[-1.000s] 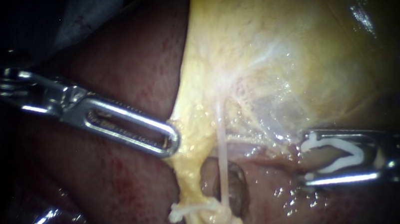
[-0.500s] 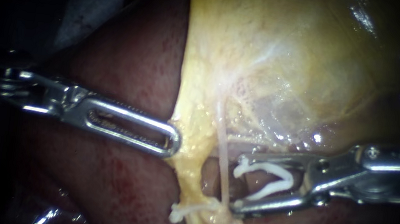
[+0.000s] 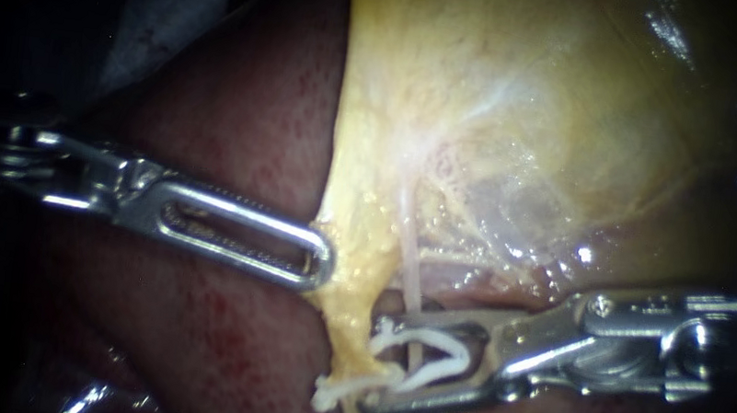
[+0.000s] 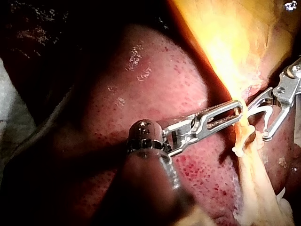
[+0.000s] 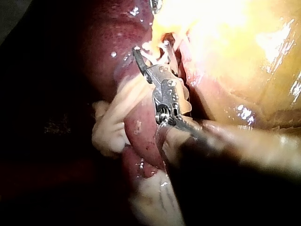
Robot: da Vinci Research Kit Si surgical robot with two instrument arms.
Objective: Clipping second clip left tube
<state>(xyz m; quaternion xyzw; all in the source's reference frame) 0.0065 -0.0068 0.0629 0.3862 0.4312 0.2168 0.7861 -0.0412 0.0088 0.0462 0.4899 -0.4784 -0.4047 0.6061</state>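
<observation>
Endoscope view: thin tube inside right instrument's open clip.

Instruments: 2. Left instrument, right instrument.
Tubes clearly visible: 2. Thicker yellow left tube, thin pale tube.
Clips: 2, both white. Loaded clip in right instrument; seated clip on tube.
Gallbladder: 1.
Liver: 1.

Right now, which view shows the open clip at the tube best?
Endoscope view: the open clip shows whole, its two legs either side of the thin tube. Left wrist view shows it side-on; right wrist view only a pale glimpse.
</observation>
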